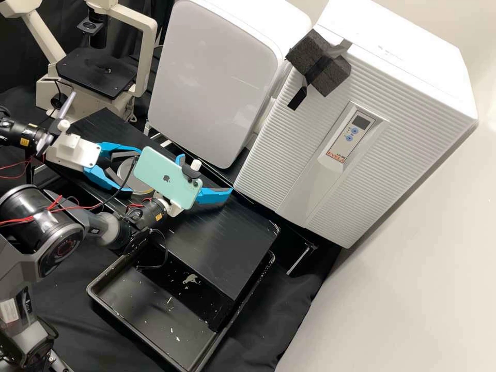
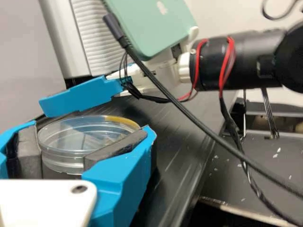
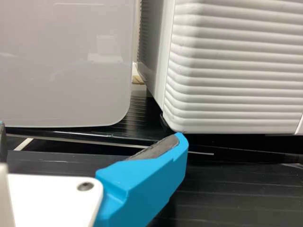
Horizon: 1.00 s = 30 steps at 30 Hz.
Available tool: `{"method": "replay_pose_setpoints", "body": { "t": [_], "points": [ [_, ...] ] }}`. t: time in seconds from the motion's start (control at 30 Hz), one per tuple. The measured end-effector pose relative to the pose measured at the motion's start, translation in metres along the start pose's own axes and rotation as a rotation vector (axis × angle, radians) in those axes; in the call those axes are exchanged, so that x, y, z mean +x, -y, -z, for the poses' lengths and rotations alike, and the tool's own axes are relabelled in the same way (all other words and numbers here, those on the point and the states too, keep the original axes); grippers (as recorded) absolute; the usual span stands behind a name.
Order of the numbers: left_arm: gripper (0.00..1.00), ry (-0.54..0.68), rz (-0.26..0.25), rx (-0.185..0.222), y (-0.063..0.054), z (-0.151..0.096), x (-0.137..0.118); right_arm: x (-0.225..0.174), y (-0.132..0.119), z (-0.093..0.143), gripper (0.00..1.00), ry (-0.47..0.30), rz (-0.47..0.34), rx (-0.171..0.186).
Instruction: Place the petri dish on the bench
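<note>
The left gripper (image 1: 133, 172) has its two pads closed in on opposite sides of the clear round dish (image 1: 136, 182), holding it over the dark surface (image 1: 222, 240). Near it, the right gripper (image 1: 206, 174) stands wide with nothing between its fingers. A mint-green phone (image 1: 164, 178) rides on that arm, crowding the space beside the dish, and a black cable (image 2: 175, 101) loops down from it. Farther out, a smooth white box (image 1: 217, 77) and a ribbed white cabinet (image 1: 289, 155) wall off the far side. A microscope (image 1: 95, 75) stands behind the left gripper; a black tray (image 1: 106, 305) with pale flecks lies partly under the surface.
</note>
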Motion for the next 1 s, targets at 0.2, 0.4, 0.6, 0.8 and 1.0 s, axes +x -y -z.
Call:
{"method": "replay_pose_setpoints", "body": {
  "t": [0.2,0.4,0.6,0.8,1.0],
  "points": [
    [0.00,0.012,0.018,-0.130,0.0038,-0.0014,0.0053,0.0000,0.0000,0.0000,1.00,0.000,0.000,0.000],
    [0.00,0.024,0.025,-0.160,0.0056,-0.0053,0.0071,0.0000,0.0000,0.0000,1.00,0.000,0.000,0.000],
    [0.00,0.027,0.027,-0.161,0.0058,-0.0056,0.0071,0.0000,0.0000,0.0000,1.00,0.000,0.000,0.000],
    [1.00,0.036,0.031,-0.169,0.0062,-0.0077,0.0076,0.0000,0.0000,0.0000,1.00,0.000,0.000,0.000],
    [1.00,0.041,0.032,-0.169,0.0063,-0.0094,0.0081,0.0000,0.0000,0.0000,1.00,0.000,0.000,0.000]
  ]
}}
